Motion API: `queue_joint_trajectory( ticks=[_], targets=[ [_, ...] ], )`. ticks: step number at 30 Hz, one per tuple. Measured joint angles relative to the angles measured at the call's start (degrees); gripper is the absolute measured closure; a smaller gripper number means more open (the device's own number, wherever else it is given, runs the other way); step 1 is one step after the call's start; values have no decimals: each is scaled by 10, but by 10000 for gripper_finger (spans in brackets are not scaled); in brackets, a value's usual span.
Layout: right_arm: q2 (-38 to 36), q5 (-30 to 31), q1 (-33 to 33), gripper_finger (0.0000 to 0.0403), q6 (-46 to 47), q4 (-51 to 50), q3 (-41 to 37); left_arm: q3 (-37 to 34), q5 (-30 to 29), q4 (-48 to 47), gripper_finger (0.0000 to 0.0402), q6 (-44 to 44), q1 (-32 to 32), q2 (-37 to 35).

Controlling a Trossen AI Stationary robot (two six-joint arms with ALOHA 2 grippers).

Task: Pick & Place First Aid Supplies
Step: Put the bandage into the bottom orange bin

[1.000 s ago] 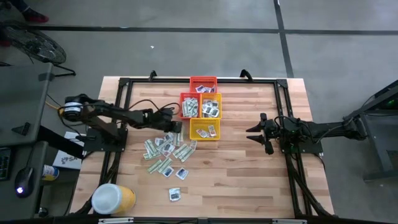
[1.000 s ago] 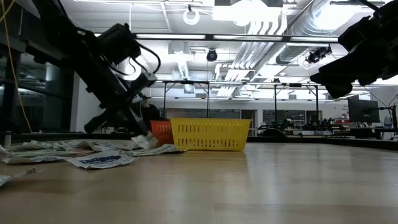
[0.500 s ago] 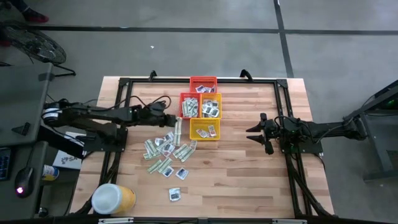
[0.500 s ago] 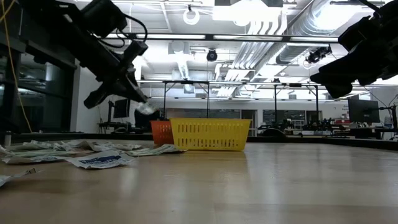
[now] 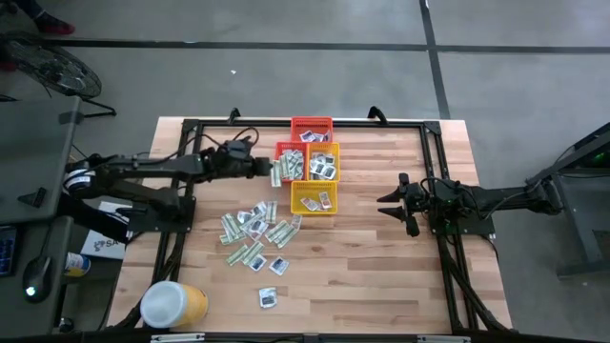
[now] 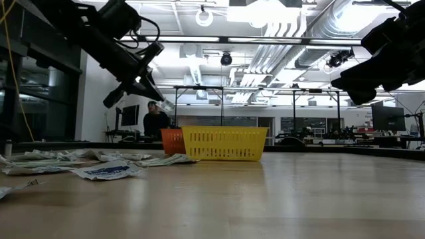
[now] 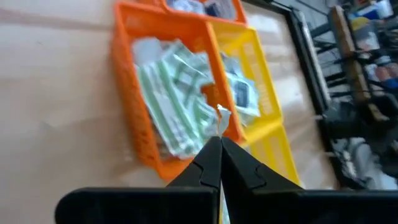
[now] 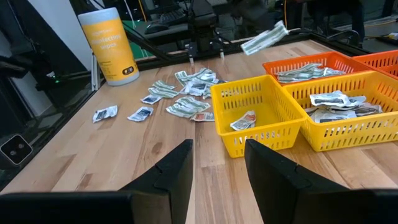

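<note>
Left gripper [image 5: 270, 170] risen from bench [image 5: 381, 267] pile, fingers clenched on green-and-white packet [image 5: 276, 173] above orange basket [image 5: 290, 160], right gripper [image 5: 391, 204] hovering released.

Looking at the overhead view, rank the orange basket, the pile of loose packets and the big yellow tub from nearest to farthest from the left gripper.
1. Orange basket: right beside the left gripper, in the basket cluster.
2. Pile of loose packets: mid-table, toward the front edge.
3. Big yellow tub: standing at the front-left corner.
</note>
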Motion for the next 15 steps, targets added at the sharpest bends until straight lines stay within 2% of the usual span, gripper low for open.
queue_joint_trajectory(
  ticks=[5, 15],
  targets=[
    [0, 0, 0, 263, 0, 0, 0, 27, 1, -17, 401, 23, 28, 32],
    [0, 0, 0, 263, 0, 0, 0, 106, 36, -17, 401, 62, 73, 146]
  ],
)
